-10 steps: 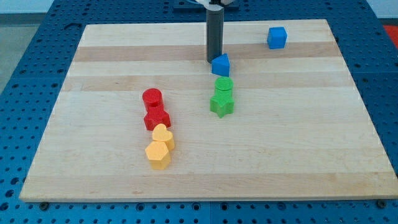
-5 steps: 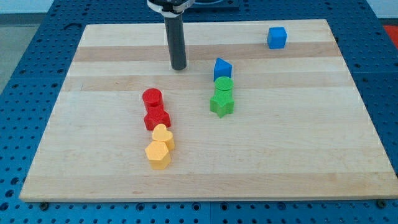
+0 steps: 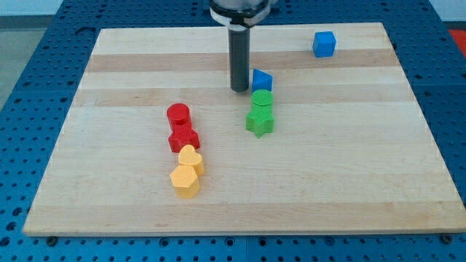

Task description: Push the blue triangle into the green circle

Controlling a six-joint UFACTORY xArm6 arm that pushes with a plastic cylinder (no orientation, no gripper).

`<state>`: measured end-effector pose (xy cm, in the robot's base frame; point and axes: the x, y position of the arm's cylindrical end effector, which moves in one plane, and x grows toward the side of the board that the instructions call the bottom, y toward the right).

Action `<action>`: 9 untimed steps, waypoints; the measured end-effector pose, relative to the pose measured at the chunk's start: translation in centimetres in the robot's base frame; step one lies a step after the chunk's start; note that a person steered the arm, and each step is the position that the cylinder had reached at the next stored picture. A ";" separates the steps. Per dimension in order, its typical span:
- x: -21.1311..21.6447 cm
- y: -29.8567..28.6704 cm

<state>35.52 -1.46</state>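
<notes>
The blue triangle [image 3: 261, 79] sits above the board's middle, touching the top of the green circle [image 3: 262, 99]. The green circle rests against the green star [image 3: 260, 120] just below it. My tip [image 3: 239, 89] stands on the board just left of the blue triangle, a small gap apart from it, level with the seam between triangle and circle.
A blue cube [image 3: 325, 44] sits near the top right of the wooden board [image 3: 364, 160]. A red cylinder [image 3: 178, 116] and a red star-like block [image 3: 183, 138] stand left of centre. A yellow heart [image 3: 191, 159] and a yellow hexagon [image 3: 185, 180] lie below them.
My tip went from just above-left of the blue triangle out to the left, then came back right to beside it. The triangle slid slightly down onto the green circle.
</notes>
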 end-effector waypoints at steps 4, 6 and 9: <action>-2.0 3.3; -0.9 3.3; -3.3 11.6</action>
